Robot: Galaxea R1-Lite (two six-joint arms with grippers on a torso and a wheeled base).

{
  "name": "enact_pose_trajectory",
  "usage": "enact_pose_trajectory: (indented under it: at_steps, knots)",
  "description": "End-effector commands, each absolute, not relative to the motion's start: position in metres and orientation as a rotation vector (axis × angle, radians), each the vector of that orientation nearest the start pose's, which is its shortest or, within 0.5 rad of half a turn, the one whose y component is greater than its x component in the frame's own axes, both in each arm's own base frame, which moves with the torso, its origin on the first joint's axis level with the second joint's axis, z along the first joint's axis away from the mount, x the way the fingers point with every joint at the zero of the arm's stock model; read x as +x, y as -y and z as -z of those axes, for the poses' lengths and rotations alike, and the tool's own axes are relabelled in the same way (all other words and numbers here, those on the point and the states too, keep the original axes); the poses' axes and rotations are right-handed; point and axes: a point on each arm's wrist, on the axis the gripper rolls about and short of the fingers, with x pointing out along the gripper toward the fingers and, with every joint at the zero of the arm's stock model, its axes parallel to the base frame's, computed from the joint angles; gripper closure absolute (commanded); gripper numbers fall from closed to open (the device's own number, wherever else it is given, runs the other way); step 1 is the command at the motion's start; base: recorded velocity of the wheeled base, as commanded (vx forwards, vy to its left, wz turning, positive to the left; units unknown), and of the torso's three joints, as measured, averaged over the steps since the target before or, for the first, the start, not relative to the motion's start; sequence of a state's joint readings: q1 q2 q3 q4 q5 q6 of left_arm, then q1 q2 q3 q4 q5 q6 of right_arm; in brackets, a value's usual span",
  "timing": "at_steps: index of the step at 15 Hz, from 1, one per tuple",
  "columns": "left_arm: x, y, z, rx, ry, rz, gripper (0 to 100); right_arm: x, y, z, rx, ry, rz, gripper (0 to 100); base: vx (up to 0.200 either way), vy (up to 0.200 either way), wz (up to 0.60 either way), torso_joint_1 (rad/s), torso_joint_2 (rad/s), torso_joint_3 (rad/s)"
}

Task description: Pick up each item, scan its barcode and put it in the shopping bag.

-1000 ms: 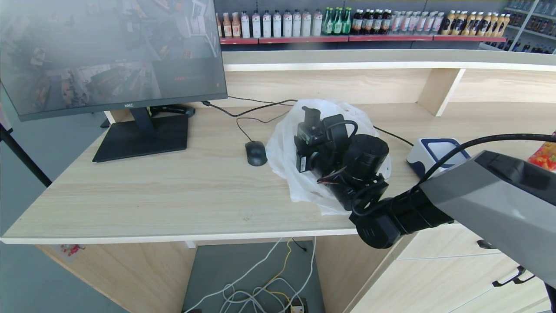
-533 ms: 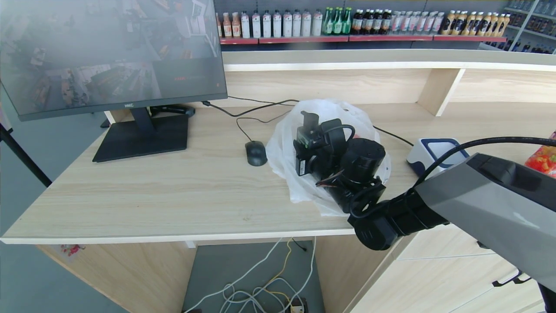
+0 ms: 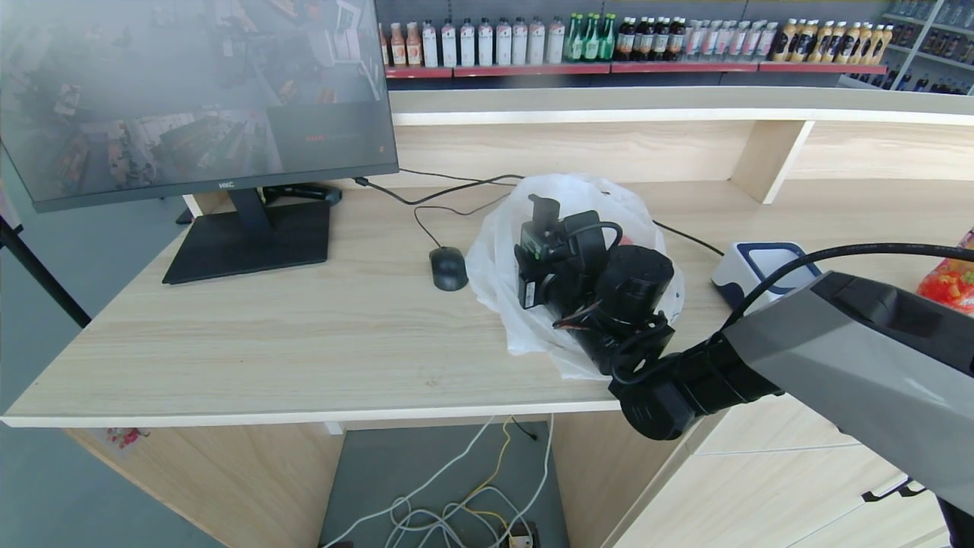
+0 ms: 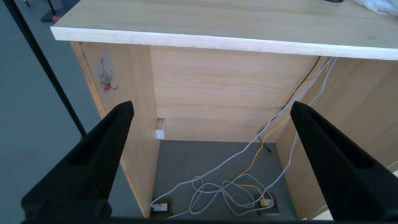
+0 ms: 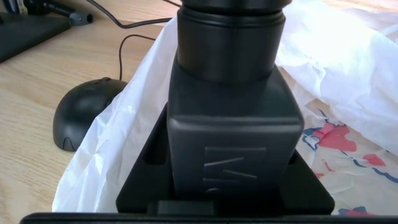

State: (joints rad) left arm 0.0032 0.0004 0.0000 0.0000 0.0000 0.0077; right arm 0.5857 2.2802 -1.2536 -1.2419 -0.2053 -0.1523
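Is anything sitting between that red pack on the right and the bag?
Yes. The scanner sits on the counter between the pack and the bag, and the right arm stretches across above that gap.

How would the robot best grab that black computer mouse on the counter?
Probably from straight above, pinching the mouse across its two long sides. It lies flat on the counter as a low rounded hump, so nothing sticks out to hold. Its cable leaves the far end, and the white bag lies close on its right.
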Motion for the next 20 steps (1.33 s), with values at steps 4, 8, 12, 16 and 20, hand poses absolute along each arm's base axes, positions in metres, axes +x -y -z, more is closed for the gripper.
enact_pose_trajectory:
  at_steps: [4, 8, 12, 16, 20]
  knots:
    - [-0.023, 0.0, -0.075, 0.008, 0.0, -0.003, 0, 0.379, -0.246, -0.136, -0.065, 0.218, -0.364, 0, 0.0, 0.0, 0.0, 0.0, 0.0, 0.0]
    - [-0.023, 0.0, -0.076, 0.008, 0.002, -0.003, 0, 0.378, -0.246, -0.137, -0.06, 0.226, -0.363, 0, 0.0, 0.0, 0.0, 0.0, 0.0, 0.0]
    - [-0.023, 0.0, -0.075, 0.008, 0.0, -0.003, 0, 0.377, -0.245, -0.142, -0.049, 0.256, -0.36, 0, 0.0, 0.0, 0.0, 0.0, 0.0, 0.0]
    - [-0.023, 0.0, -0.075, 0.008, 0.0, -0.003, 0, 0.371, -0.238, -0.165, -0.028, 0.317, -0.345, 0, 0.0, 0.0, 0.0, 0.0, 0.0, 0.0]
    - [-0.023, 0.0, -0.075, 0.008, 0.0, -0.003, 0, 0.352, -0.226, -0.192, -0.028, 0.354, -0.337, 0, 0.0, 0.0, 0.0, 0.0, 0.0, 0.0]
